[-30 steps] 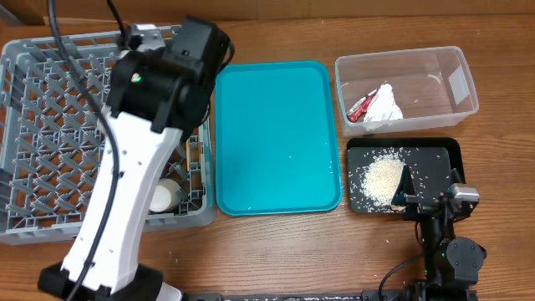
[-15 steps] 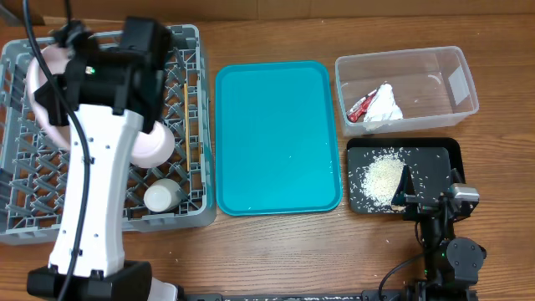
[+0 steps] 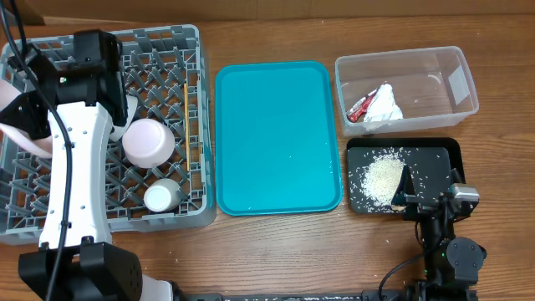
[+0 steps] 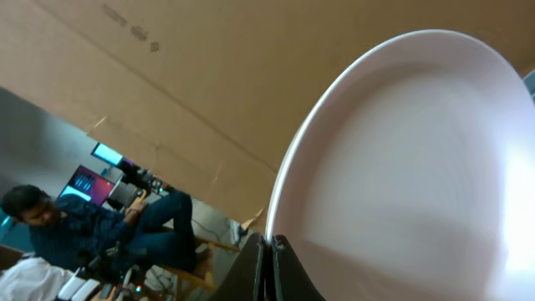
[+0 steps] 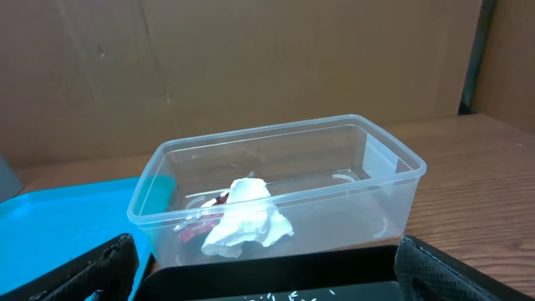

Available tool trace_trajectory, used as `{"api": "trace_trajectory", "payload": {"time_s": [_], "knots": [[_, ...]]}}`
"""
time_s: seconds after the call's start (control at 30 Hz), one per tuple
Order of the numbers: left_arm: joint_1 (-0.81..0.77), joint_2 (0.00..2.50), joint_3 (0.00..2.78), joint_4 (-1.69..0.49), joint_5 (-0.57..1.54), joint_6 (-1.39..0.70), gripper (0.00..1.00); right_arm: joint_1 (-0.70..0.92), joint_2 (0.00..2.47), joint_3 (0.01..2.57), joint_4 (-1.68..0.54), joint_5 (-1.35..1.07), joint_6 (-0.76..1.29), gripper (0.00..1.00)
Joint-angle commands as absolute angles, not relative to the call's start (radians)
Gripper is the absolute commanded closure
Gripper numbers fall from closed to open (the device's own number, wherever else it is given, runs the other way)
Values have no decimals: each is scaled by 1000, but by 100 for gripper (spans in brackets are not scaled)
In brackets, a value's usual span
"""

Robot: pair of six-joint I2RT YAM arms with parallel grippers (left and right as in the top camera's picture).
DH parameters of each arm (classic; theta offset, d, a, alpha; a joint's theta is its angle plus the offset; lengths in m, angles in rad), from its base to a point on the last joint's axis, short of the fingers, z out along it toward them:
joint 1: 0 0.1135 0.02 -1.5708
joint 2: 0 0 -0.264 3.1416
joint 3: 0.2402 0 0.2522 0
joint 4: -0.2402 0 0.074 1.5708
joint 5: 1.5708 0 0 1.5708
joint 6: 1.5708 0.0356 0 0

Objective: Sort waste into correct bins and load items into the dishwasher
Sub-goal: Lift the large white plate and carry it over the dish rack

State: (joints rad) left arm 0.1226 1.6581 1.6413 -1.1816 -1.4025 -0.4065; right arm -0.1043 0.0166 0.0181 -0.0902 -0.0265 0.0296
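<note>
Clamping the white plate (image 4: 401,167) by its rim, the left pincer (image 4: 269,248) holds it over the rack (image 3: 167,214).

Wood table (image 3: 276,251), cardboard backdrop (image 5: 209,58), seated person (image 4: 52,227) beyond

The worktop (image 3: 276,251) is brown wood with a visible grain. Four things lie directly on it. A large grey dish rack (image 3: 167,219) takes up the left side, reaching almost to the far edge. Just right of it, apart by a thin strip of bare wood, lies a teal serving tray (image 3: 276,134). On the right, a clear plastic tub (image 3: 401,54) sits at the far side and a shallow black tray (image 3: 435,163) lies just nearer, close beside it.
</note>
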Motion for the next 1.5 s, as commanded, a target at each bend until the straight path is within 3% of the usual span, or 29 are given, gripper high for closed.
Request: {"api": "trace_trajectory", "payload": {"time_s": [0.0, 0.17, 0.23, 1.17, 1.33, 1.47], "knots": [[126, 1686, 1625, -1067, -1357, -174, 96, -109, 10, 9, -83, -25, 29, 0], [126, 1731, 1624, -896, -1208, 214, 96, -109, 10, 9, -83, -25, 29, 0], [126, 1745, 1624, -875, -1204, 274, 96, -109, 10, 9, -83, -25, 29, 0], [242, 1755, 1623, -875, -913, 337, 96, -109, 10, 9, -83, -25, 29, 0], [242, 1755, 1623, -878, -855, 338, 75, -109, 10, 9, -83, -25, 29, 0], [241, 1755, 1623, -881, -785, 357, 69, -109, 10, 9, -83, -25, 29, 0]]}}
